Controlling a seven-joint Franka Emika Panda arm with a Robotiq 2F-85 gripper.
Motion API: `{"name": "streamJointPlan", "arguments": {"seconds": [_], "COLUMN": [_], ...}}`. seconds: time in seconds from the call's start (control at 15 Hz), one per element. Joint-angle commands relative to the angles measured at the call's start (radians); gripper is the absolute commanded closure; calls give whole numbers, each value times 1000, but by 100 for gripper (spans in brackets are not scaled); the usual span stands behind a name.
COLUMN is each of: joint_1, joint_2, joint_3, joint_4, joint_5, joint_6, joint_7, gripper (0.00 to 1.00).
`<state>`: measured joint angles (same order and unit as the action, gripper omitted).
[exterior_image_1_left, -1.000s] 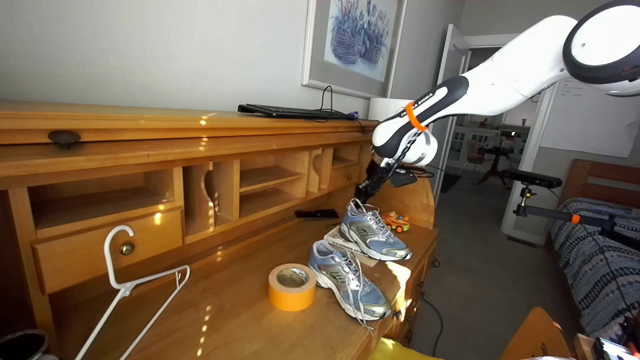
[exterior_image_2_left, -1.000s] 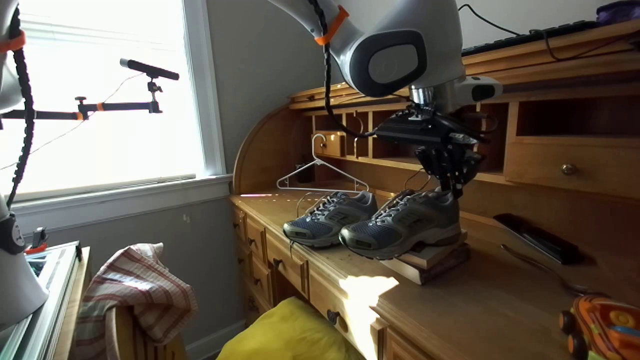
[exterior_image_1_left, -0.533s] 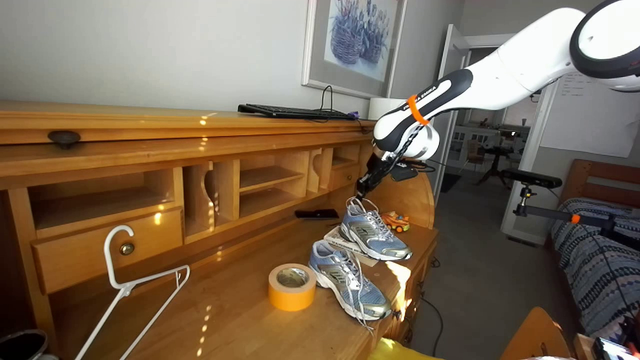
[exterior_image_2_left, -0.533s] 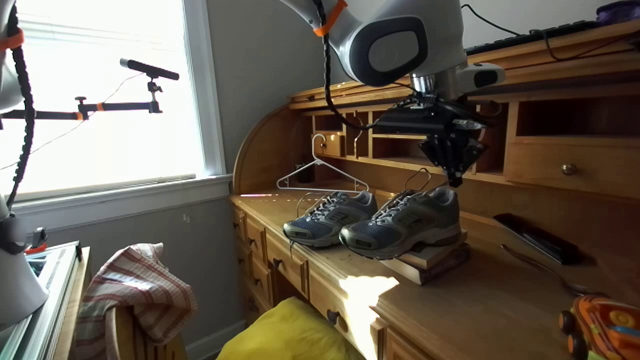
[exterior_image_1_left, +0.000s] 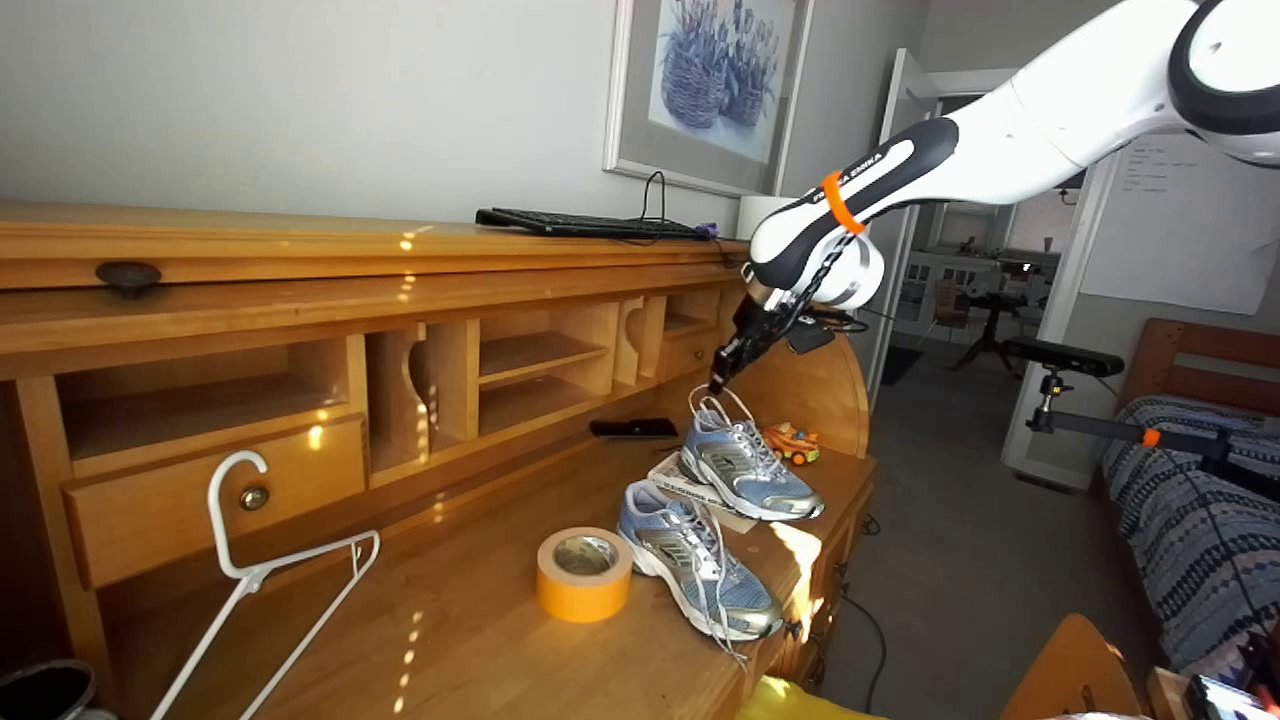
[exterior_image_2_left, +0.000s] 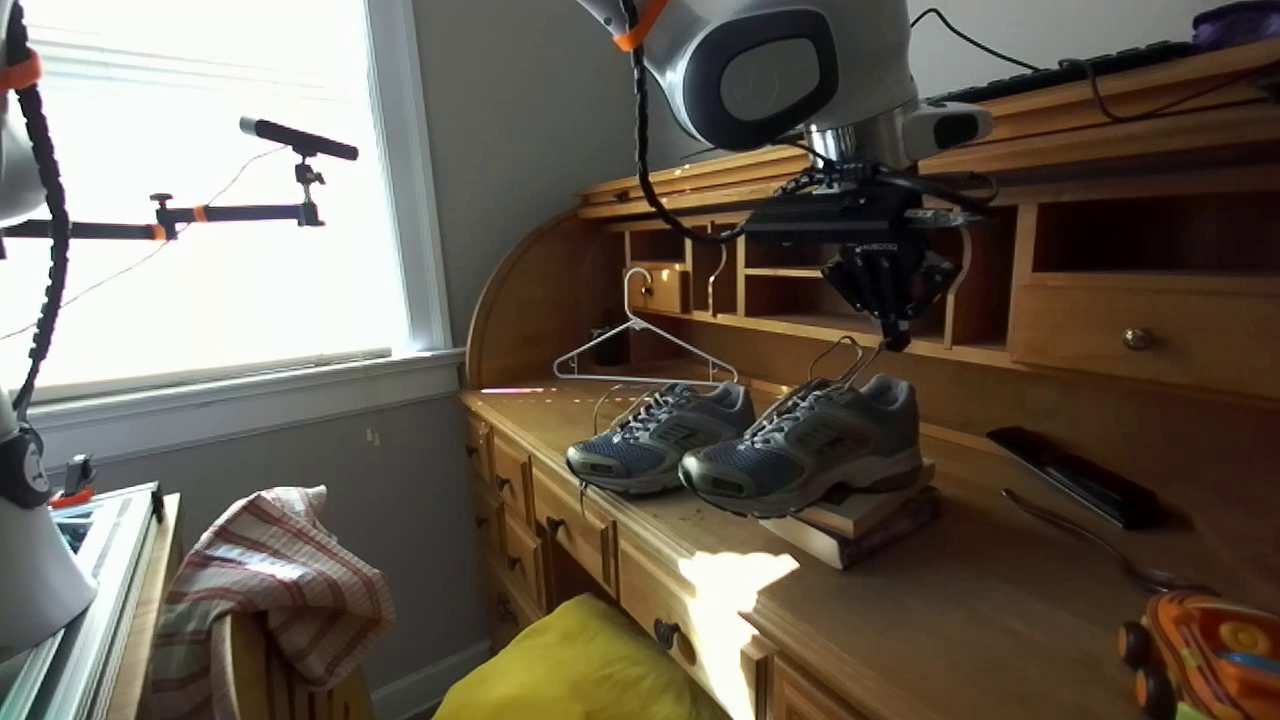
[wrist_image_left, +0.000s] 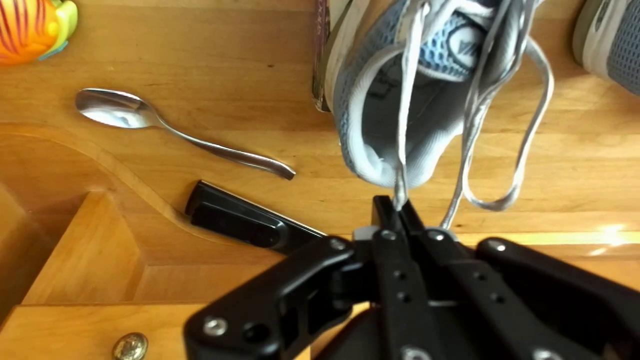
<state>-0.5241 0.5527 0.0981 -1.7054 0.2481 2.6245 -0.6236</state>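
My gripper (wrist_image_left: 396, 204) is shut on the tip of a grey-white shoelace (wrist_image_left: 406, 115) in the wrist view. The lace runs up from a blue and grey running shoe (wrist_image_left: 350, 125) to the fingertips. In both exterior views the gripper (exterior_image_1_left: 716, 385) (exterior_image_2_left: 896, 340) is just above the heel opening of this shoe (exterior_image_1_left: 745, 470) (exterior_image_2_left: 840, 450). The shoe rests tilted on stacked books (exterior_image_2_left: 850, 525), heel raised. Another lace loop (wrist_image_left: 520, 170) hangs free on the right in the wrist view. The matching shoe (exterior_image_1_left: 690, 570) (exterior_image_2_left: 660, 440) sits beside it on the desk.
A wooden roll-top desk (exterior_image_2_left: 1000, 600) has cubbies behind the gripper. On it are an orange tape roll (exterior_image_1_left: 585, 600), a white hanger (exterior_image_2_left: 640, 322), a spoon (wrist_image_left: 220, 150), a black long object (exterior_image_2_left: 1075, 475) and an orange toy car (exterior_image_2_left: 1210, 650). A keyboard (exterior_image_1_left: 600, 222) lies on top.
My gripper has risen from beside the shoe's heel to above it. The lace now stretches upward from the shoe to the fingertips. The shoes have not visibly moved.
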Motion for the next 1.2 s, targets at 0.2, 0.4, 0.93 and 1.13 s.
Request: {"name": "streamJointPlan", "arguments": {"seconds": [0.2,0.4,0.93,1.13], "joint_1": [-9,-8,-4,-9], "joint_2": [-93,-117,-155,-135], "joint_3": [-4,-9,-11,-6], "joint_4": [-100,-123,-157,-135], "joint_5": [54,80,175,218], "joint_6": [14,23,24,-9], "joint_7": [-79,-96,-163,-189], "gripper": [99,99,99,99]}}
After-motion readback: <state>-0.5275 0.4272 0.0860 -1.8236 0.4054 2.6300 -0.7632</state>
